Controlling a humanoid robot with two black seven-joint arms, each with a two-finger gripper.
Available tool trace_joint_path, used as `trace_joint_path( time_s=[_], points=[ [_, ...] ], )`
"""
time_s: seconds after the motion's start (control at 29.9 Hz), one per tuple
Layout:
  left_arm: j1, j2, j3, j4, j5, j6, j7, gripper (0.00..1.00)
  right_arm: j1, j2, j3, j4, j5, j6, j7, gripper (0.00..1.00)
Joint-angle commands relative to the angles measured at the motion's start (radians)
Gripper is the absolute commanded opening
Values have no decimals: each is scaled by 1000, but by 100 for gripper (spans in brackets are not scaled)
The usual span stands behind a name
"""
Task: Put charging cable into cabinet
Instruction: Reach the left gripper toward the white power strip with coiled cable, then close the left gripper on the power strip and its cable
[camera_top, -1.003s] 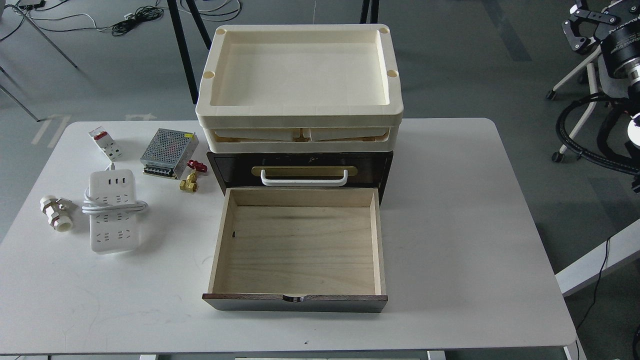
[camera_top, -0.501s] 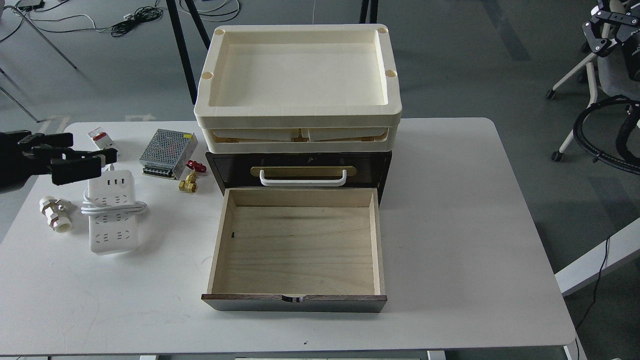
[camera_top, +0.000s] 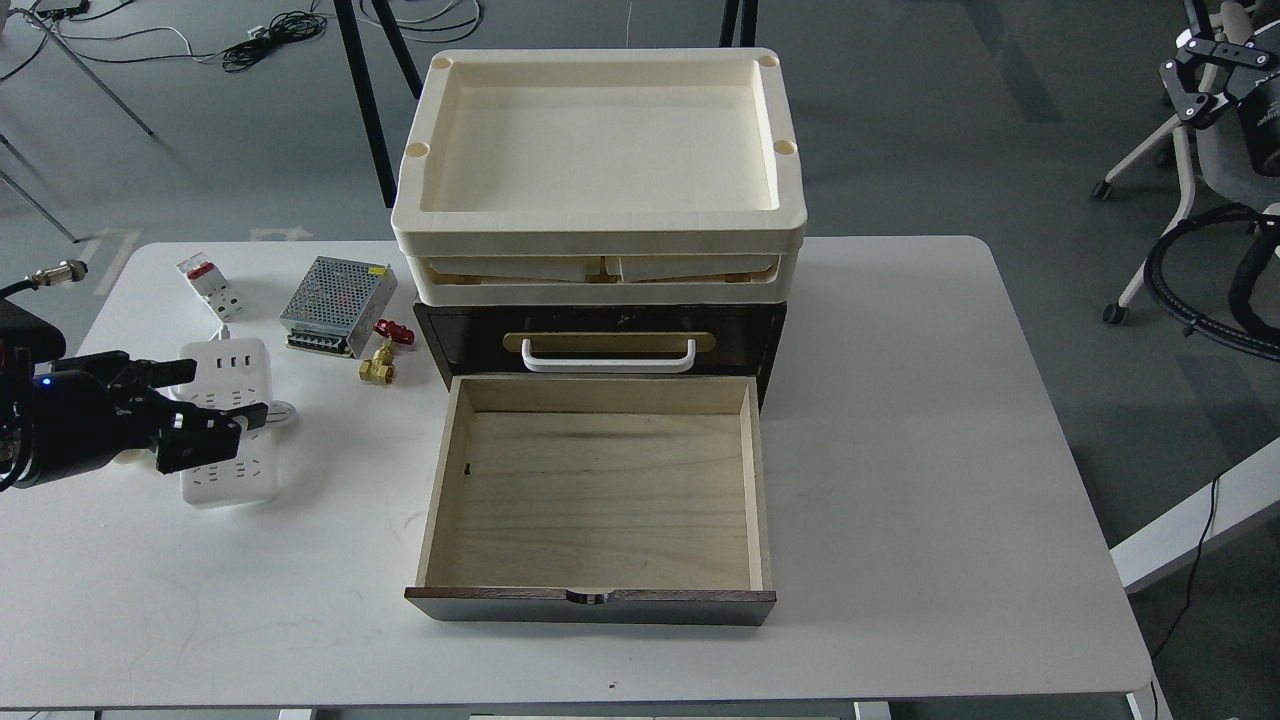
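The charging cable (camera_top: 232, 482), a white power strip with its cord coiled round the middle, lies flat on the table at the left. My left gripper (camera_top: 226, 392) comes in from the left and hovers over the strip's middle with its fingers apart, covering part of it; I cannot tell if it touches. The dark brown cabinet (camera_top: 600, 322) stands at the table's centre. Its lower drawer (camera_top: 597, 500) is pulled out, and the pale wood inside is bare. My right gripper (camera_top: 1200, 75) is raised off the table at the far right, fingers apart, holding nothing.
Cream trays (camera_top: 600, 215) are stacked on the cabinet. A silver power supply box (camera_top: 335, 292), a breaker with a red switch (camera_top: 208, 284) and a brass valve (camera_top: 380, 365) lie behind the strip. A white pipe fitting is mostly hidden under my left arm.
My left gripper has come in from the left and dropped down over the power strip. My right arm has barely moved. The strip has not moved.
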Motion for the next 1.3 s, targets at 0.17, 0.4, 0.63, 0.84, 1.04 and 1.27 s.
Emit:
trace_joint_path(
  time_s=[0.17,0.4,0.63,0.84,1.04,1.27],
  points=[
    [-7,-133,-4,173,85,-4,-89,100,-14,0,-2,1,0,0,0,99],
    [-5,-268,-2,345,84,-56,-89,100,-16,0,-2,1,0,0,0,99],
    [7,-351,16,511,91,-62,-89,100,-28,0,-3,1,0,0,0,99],
    [7,-397,99,633,122,-56,-89,100,-33,0,-2,-1,0,0,0,99],
    [9,-410,113,657,125,-56,-89,100,-39,0,-2,-1,0,0,0,99],
    [7,-414,113,657,125,-55,-89,99,-47,0,0,-1,0,0,0,99]
  ],
)
